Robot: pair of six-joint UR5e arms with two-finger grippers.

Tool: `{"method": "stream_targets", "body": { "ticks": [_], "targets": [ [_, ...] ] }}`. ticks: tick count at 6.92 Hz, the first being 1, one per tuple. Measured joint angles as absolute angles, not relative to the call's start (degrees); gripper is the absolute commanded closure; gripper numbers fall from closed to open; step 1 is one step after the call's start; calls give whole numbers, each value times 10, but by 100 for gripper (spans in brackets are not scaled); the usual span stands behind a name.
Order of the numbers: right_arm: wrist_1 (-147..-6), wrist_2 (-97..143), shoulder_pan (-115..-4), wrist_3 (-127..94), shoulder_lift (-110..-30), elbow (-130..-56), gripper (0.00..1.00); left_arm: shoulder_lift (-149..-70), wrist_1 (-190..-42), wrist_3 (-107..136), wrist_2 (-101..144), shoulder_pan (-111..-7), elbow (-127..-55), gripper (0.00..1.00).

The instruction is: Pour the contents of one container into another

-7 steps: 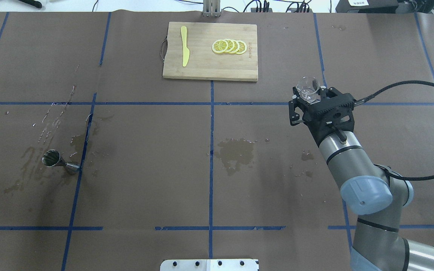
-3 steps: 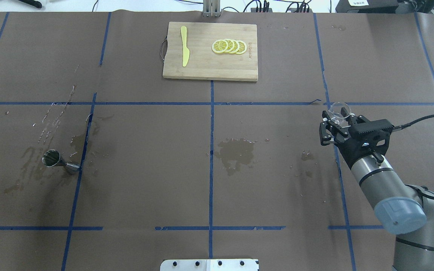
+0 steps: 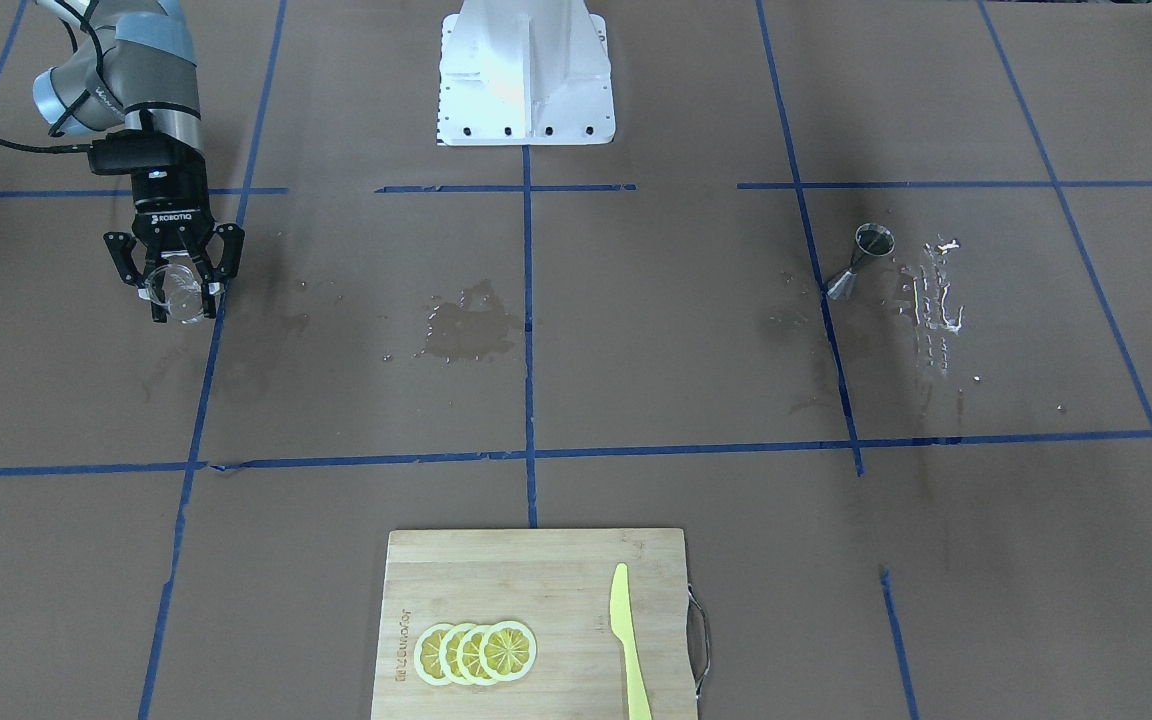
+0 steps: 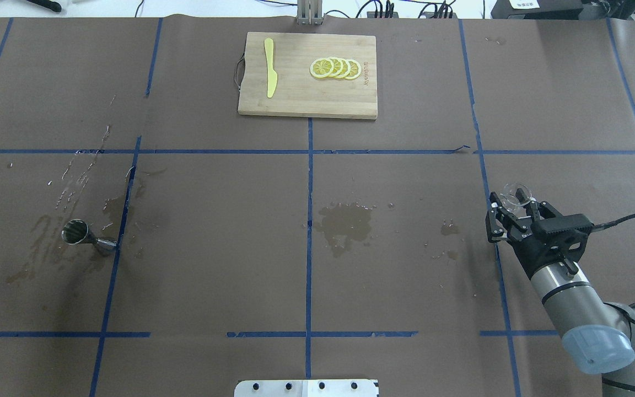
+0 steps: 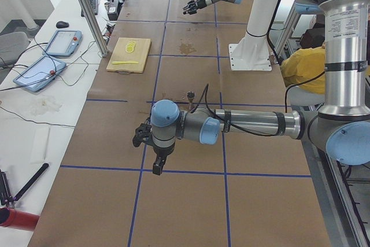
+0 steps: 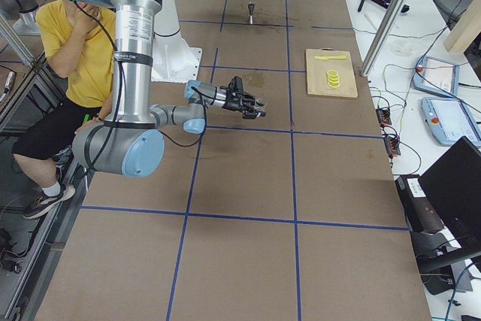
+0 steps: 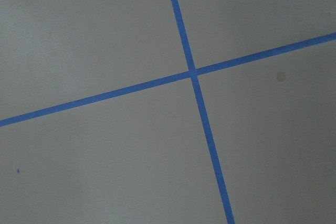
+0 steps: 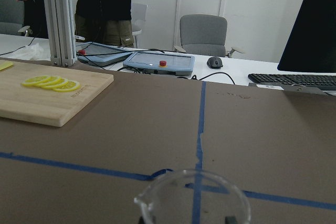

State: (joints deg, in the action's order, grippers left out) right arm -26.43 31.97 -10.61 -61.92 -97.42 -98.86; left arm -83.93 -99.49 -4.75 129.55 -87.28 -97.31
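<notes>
The right hand is closed around a small clear glass with a pouring lip, its fingers pressed to either side and the glass upright with its mouth open to the ceiling. It is held low on the robot's right side of the brown paper-covered surface, just beside one of the blue tape lines; I cannot tell whether its base touches the paper. Well apart from it, on the robot's left side, a small metal measuring cup stands alone by another tape line, with wet streaks and damp marks around it. A larger dark wet patch lies near the middle, between the two containers. On the far side from the robot sits a wooden cutting board with a row of overlapping lemon slices on it and a yellow knife lying to their left. The left arm reaches out low over the near left part of the surface, its hand pointing down above a crossing of tape lines; that hand is open. A person in a yellow shirt sits behind the robot.
</notes>
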Motion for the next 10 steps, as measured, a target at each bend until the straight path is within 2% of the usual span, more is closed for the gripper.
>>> {"method": "stream_targets", "body": {
  "ticks": [4, 7, 10],
  "targets": [
    [-157, 216, -27, -629, -974, -902, 100, -840, -996, -47, 1296, -872, -972, 0],
    [-143, 214, -17, -626, -972, -884, 100, -840, -996, -47, 1295, -872, -969, 0],
    [-143, 226, -16, -624, -968, -874, 87, -840, -997, -47, 1296, -872, -968, 0]
  ]
}}
